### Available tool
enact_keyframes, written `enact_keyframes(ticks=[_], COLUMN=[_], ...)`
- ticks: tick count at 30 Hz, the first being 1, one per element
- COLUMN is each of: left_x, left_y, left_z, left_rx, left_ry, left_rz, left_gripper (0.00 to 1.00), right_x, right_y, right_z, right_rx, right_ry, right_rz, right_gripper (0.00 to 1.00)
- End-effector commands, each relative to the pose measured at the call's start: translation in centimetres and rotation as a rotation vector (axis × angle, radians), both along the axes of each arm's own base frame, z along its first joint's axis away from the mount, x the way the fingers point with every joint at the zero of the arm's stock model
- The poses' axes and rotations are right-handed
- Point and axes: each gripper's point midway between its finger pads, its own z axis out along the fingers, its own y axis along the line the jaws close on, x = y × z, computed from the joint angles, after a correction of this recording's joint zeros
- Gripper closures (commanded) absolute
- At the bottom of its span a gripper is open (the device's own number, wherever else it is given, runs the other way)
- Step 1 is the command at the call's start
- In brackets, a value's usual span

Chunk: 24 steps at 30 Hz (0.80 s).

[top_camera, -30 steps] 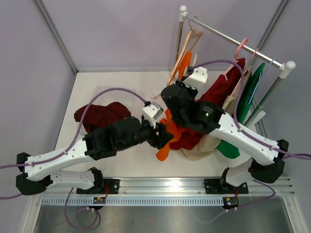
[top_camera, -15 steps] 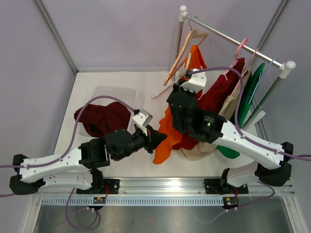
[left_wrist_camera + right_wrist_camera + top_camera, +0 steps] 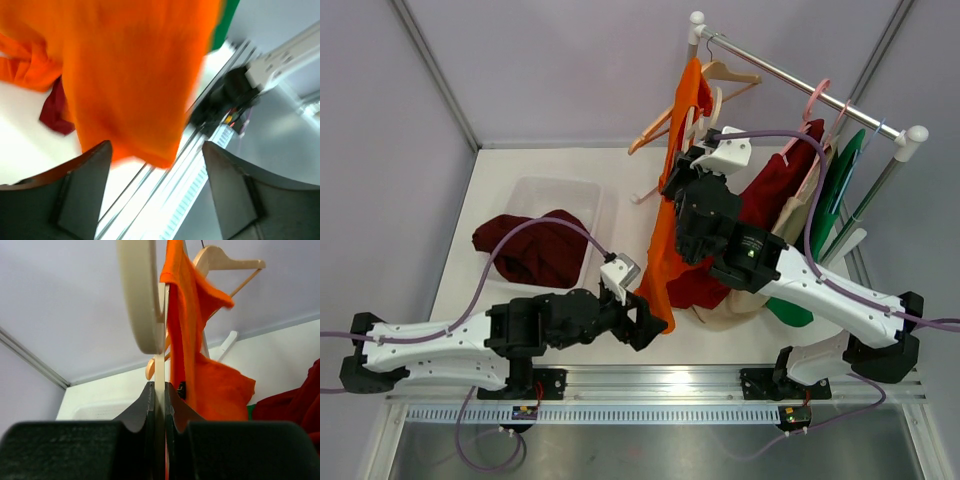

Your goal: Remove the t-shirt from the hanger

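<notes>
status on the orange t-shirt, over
Right gripper shut on cream hanger. Left gripper open, orange t-shirt hem loose between its fingers. T-shirt not yet off hanger. Red garment close beside.

— What do the arms look like?
— The left arm (image 3: 420, 348) and the right arm (image 3: 835, 292) both have white lower links, bulky black upper joints and black bases.
— Any cables?
— A purple cable (image 3: 770, 131) runs along each. Each wrist has a white camera box (image 3: 620, 272).
— And the left claw (image 3: 156, 147)?
— Its fingers (image 3: 82, 187) are broad, smooth and dark grey.
</notes>
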Motion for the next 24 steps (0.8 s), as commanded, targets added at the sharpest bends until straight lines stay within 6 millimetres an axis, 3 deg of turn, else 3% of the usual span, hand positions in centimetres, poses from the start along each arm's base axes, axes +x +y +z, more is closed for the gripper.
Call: enact_keyframes(ticks=[1,5,10,17,21,22,24], left_x=[-0.5,-0.5,0.4,2.7,4.3,4.5,4.0], left_y=[-0.4,-1.2,-0.8,1.9,2.3,1.7,0.5], left_z=[0.8,1.1,2.4,4.1,4.4,3.6,3.9], left_rx=[0.025,0.034,0.005,0.001,0.061,0.101,0.104], left_ry=[0.007,0.001,-0.031,-0.124,-0.206,-0.214,-0.211], left_rz=[-0.033,-0.040,0.007,0.142,0.210,0.207,0.162], left_gripper=[0.18,0.14,0.10,0.09,0.09,0.10,0.15], right_x=[-0.9,-1.0,-1.1,-1.6,-1.8,-1.8,-1.8], right_y=[-1.9,-1.8,-1.5,-1.6,-1.3,-1.3,-1.0], right_z=[4.5,4.6,3.4,1.0,0.6,0.5,0.5], right_rx=[0.187,0.200,0.172,0.152,0.169,0.172,0.171], right_ry=[-0.074,-0.076,-0.048,-0.007,0.000,0.000,0.001], right_rz=[-0.024,-0.017,-0.007,0.013,0.033,0.035,0.047], right_gripper=[1.00,1.00,1.00,1.00,1.00,1.00,1.00])
